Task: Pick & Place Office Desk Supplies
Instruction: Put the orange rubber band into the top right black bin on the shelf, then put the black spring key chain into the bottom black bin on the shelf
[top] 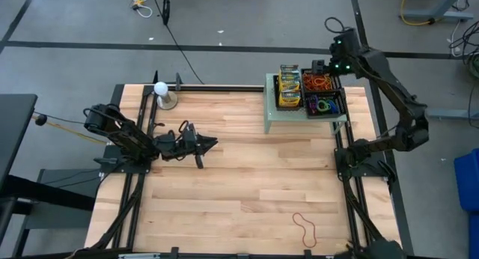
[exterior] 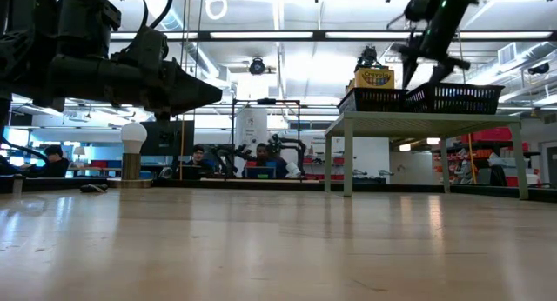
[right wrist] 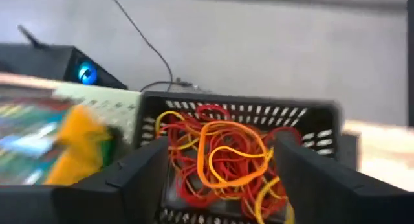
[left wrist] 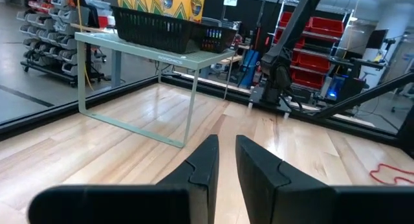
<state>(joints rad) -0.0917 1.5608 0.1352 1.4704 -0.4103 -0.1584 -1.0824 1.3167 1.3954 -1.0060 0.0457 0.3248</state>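
Observation:
On a pale-green stand (top: 273,117) at the far right sit black baskets. One holds yellow-green crayon boxes (top: 290,87), one orange and red rubber bands (right wrist: 220,153), one green and purple bands (top: 325,106). My right gripper (right wrist: 220,179) hovers open over the orange-and-red basket (top: 320,82), tilted downward, with nothing between its fingers. One red rubber band (top: 304,227) lies flat on the table near the front right. My left gripper (left wrist: 226,162) waits at the table's left (top: 206,144), pointing level toward the stand, with a narrow gap between its fingers and nothing in it.
A white light bulb on a small stand (top: 161,93) is at the far left. Black frame rails (top: 352,206) run along the table's left and right sides. Bare wood (top: 247,192) spans the middle. People sit in the room beyond the table (exterior: 261,157).

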